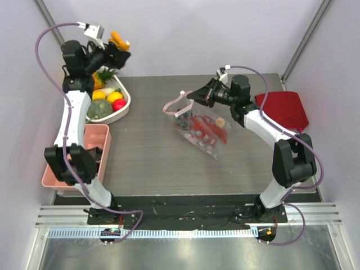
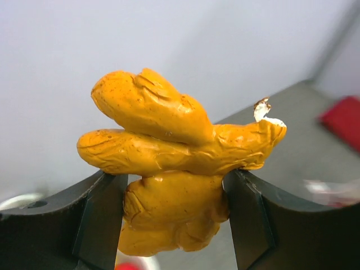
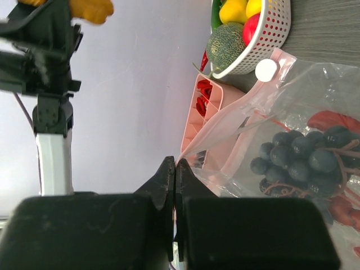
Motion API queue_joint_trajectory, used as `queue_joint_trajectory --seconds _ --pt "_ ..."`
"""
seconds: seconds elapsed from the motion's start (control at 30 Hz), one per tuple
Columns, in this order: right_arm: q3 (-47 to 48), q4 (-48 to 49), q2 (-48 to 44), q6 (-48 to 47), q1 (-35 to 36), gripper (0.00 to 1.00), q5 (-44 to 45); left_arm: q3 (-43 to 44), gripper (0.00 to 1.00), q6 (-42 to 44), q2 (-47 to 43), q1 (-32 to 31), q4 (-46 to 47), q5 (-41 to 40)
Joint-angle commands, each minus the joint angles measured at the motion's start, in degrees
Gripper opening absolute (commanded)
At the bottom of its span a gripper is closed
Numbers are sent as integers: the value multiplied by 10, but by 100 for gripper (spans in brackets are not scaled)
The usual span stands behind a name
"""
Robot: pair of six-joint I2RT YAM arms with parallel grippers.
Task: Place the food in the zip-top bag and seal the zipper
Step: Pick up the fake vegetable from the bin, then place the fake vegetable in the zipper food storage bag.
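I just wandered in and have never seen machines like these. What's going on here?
Two robot arms are packing toy food into a clear bag. The right tool is pinched shut on the bag's mouth edge. A red lobster and dark grapes already lie inside. The left tool grips a yellow-orange piece in the air above the white basket, far from the bag. The bag is not yet sealed.

Pale lilac walls [image 1: 191,34], grey wood-grain table [image 1: 152,160], metal corner posts [image 1: 308,36], ribbed aluminium front rail [image 1: 318,216].
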Motion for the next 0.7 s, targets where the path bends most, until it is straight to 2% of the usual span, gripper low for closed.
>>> queue_joint_trajectory --seconds 0.0,0.03,0.23,0.43,0.5,0.67 --pt "26 85 -20 28 -3 1 -31 -108 19 -256 -80 -50 146 87" --pt "28 100 -19 39 -3 1 -33 -131 19 -274 -89 -77 159 80" --pt "80 143 -17 65 5 1 -26 -184 19 -405 -140 -135 204 38" --pt "100 163 -13 83 18 1 -8 -243 20 -420 -179 -210 216 -70" --pt "105 168 -11 86 24 1 -7 -250 21 -430 -178 -226 215 -83" --pt "125 171 -1 91 32 1 -5 -249 20 -515 -158 -254 234 -114"
